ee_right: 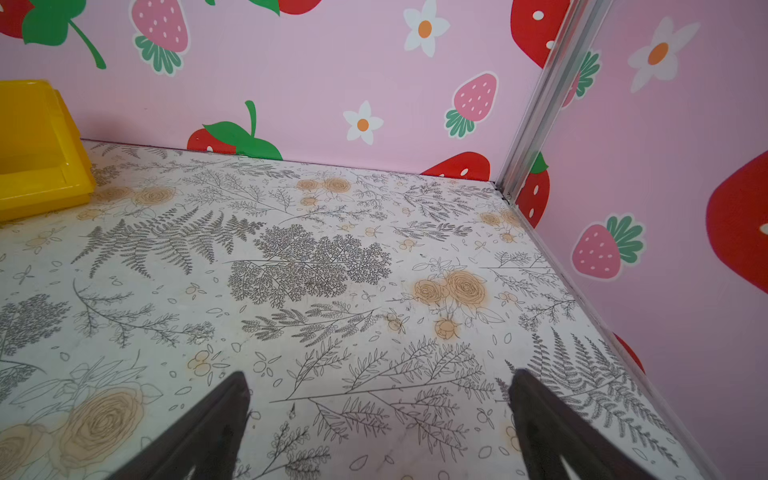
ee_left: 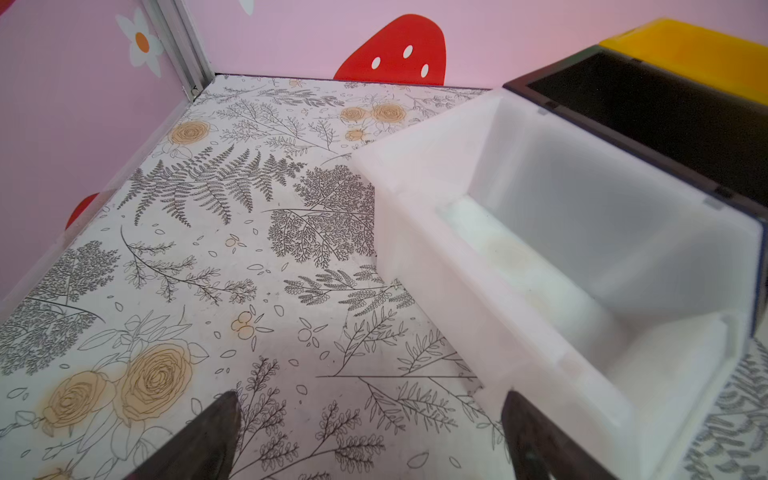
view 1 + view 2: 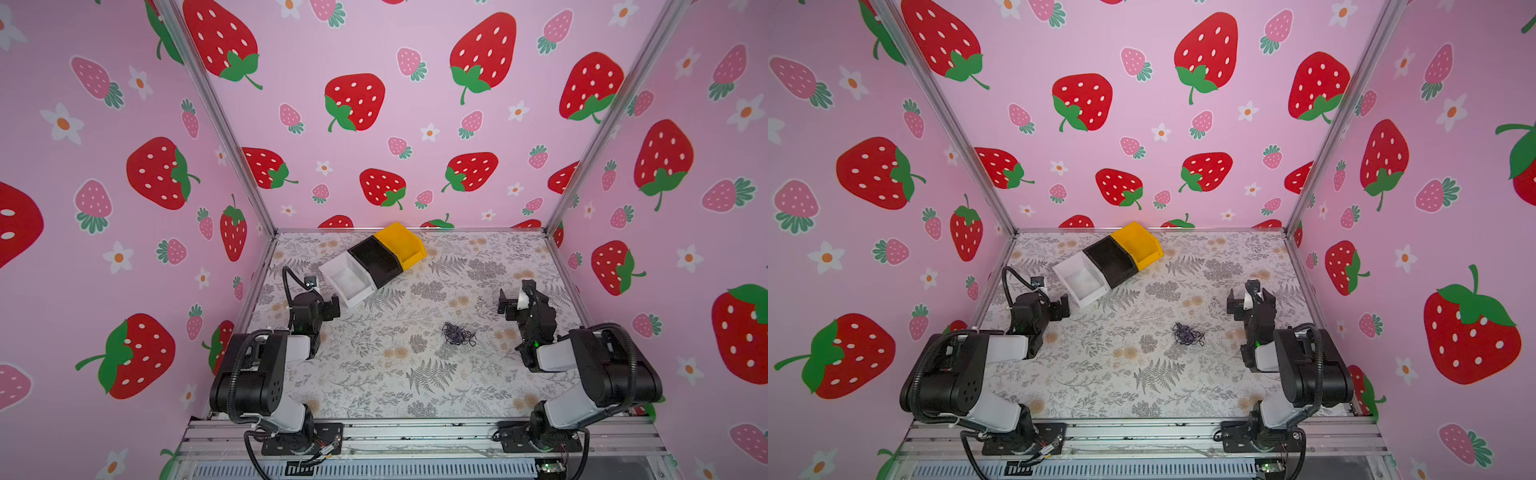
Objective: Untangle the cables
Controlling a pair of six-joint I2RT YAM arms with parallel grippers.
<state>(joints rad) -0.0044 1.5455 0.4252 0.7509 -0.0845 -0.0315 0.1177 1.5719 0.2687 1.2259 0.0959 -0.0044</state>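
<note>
Both my left fingers (image 2: 208,440) and right fingers (image 1: 212,428) stand spread, empty. The cables (image 3: 458,333) lie bunched on the tabletop (image 3: 374,386), nearer my right. They look light, limp and snag-prone, so I'd pinch an outer loop.

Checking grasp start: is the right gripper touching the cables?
Apart. In a top view the open right gripper is clear of the cables, with bare table between them.

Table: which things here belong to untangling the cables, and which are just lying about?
For the job:
- cables
- left pincer, open
- right pincer, open

Lying about:
- white bin
- black bin
- yellow bin
</note>
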